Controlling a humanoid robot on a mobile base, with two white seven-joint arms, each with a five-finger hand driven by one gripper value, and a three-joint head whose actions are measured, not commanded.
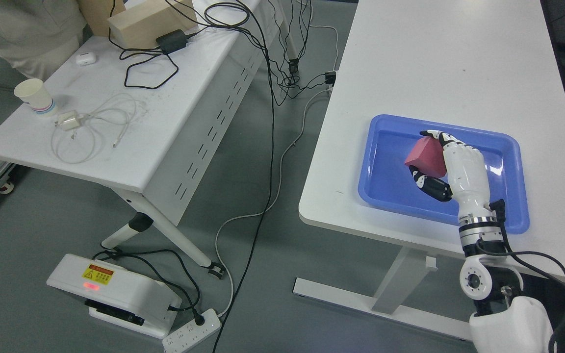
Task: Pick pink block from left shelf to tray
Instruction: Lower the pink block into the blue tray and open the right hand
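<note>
The pink block [425, 157] is held in my right hand [419, 152], whose fingers are curled around it from above and below. Hand and block are over the middle of the blue tray [388, 176], which lies on the white table [434, 59] at the right. Whether the block touches the tray floor cannot be told. The right arm rises from the lower right corner. No shelf shows in the head view, and the left arm is out of view.
A second white table [140, 127] at the left carries a paper cup [35, 98], a charger with cable [69, 120], a wooden box [150, 22] and a black adapter [172, 41]. A person [22, 29] stands at top left. Cables, a white device [111, 289] and a power strip [192, 333] lie on the floor.
</note>
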